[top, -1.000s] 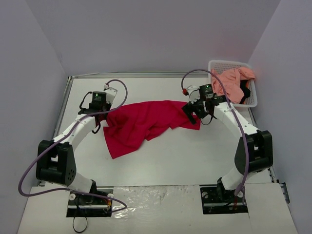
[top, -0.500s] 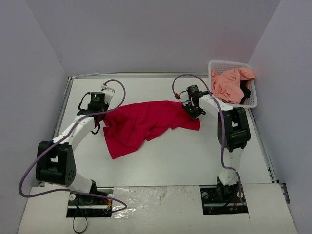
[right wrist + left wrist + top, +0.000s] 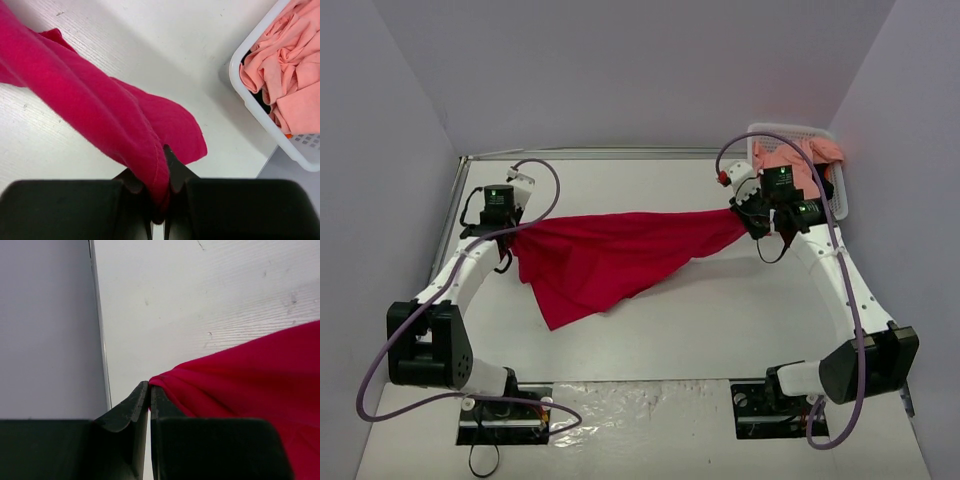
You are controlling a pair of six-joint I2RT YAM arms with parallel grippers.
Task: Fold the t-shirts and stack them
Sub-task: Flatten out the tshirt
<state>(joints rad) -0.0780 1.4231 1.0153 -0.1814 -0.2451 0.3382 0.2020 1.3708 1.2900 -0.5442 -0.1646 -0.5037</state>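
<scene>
The crimson red t-shirt (image 3: pixel 610 255) hangs stretched between both arms above the white table, its lower corner trailing toward the near left. My left gripper (image 3: pixel 512 238) is shut on the shirt's left edge (image 3: pixel 165 382); its jaws pinch the cloth at their tips. My right gripper (image 3: pixel 745 218) is shut on the shirt's right edge (image 3: pixel 150 165), with a fold of red cloth running down between its fingers. The salmon pink t-shirt (image 3: pixel 795 170) lies crumpled in the basket, a bit of black garment (image 3: pixel 823 190) beside it.
The white lattice basket (image 3: pixel 835 210) stands at the far right corner, close behind my right gripper; its rim (image 3: pixel 250 107) shows in the right wrist view. The table's left edge rail (image 3: pixel 100 325) runs just beside my left gripper.
My right gripper closed on the shirt's right edge and pulled it right toward the basket. My left gripper moved left. The shirt is now lifted and drawn taut between them.
</scene>
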